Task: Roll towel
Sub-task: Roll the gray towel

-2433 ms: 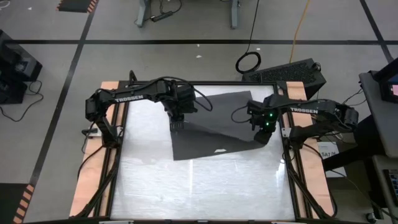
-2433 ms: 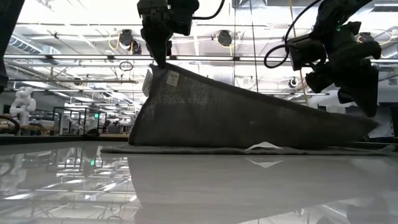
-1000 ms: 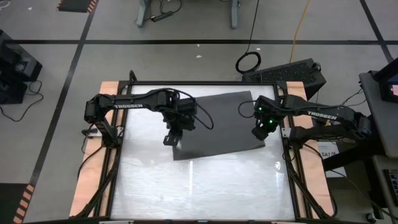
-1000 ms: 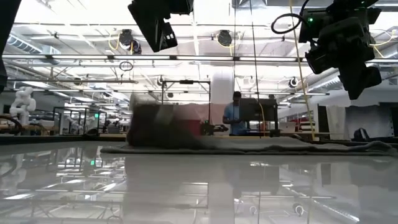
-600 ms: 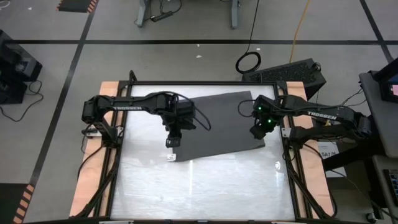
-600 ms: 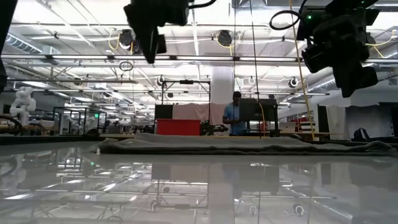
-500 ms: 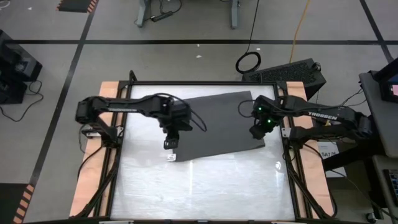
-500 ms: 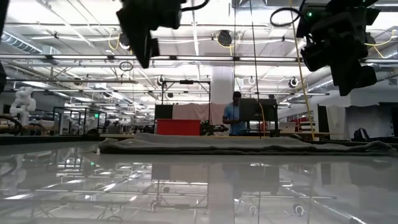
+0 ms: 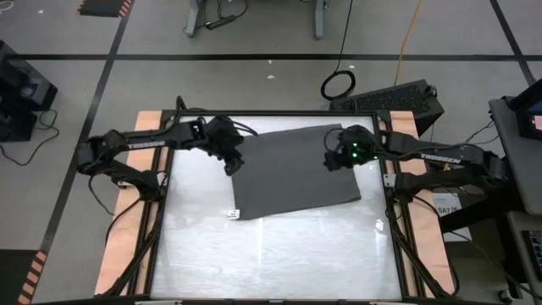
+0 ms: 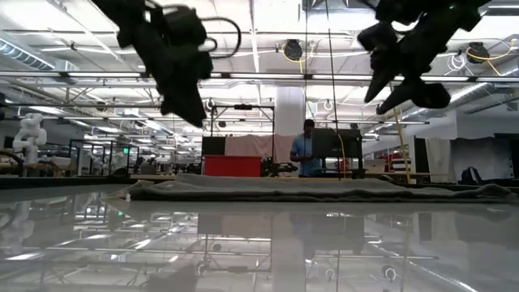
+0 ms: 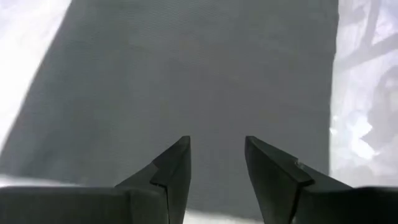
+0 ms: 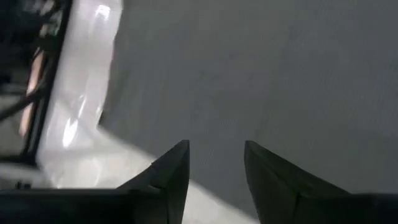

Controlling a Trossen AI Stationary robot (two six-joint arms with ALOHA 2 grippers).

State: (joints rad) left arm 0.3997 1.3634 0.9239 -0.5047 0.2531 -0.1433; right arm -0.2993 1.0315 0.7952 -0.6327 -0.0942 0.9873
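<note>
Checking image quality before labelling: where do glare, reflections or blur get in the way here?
Low view: the glossy table mirrors the ceiling lights, and both arms are smeared by motion. High view: the table's bare part shows pale glare; the towel reads clearly. Right wrist view: soft overall, with bright glare on the table beside the towel. Left wrist view: the towel's weave is sharp.

high: overhead | low: table-level | wrists: close, share towel [image 9: 292, 169]

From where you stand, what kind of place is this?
Probably a large robotics lab or workshop hall. Two robot arms work over a framed table holding a towel, cables trail across a taped floor, and a person stands at equipment beyond.
</note>
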